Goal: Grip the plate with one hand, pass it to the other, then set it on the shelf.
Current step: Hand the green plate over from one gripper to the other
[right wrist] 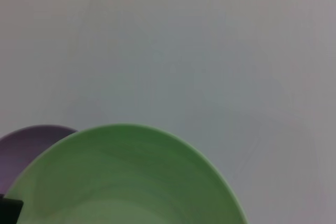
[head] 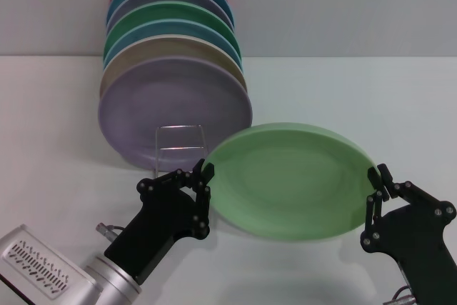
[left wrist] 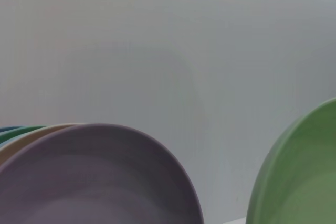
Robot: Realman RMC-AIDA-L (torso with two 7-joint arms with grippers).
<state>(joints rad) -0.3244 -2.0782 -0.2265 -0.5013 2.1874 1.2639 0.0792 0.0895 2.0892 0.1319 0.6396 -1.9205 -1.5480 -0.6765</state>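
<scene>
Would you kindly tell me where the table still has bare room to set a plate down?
Bare table lies right of the stacked plates, beyond the mint plate. The front centre is crowded: left gripper and right gripper flank that plate, with the wire rack just behind.

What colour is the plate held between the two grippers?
Pale mint green, plain with no pattern. The plate shows best in the head view, between the left gripper and right gripper.

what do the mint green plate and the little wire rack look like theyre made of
The plate, held at its edges between the left gripper and right gripper, looks like matte glazed ceramic or melamine: even pale green, soft sheen, no sharp glare. The rack looks like thin bright metal wire, silvery, possibly chromed.
</scene>
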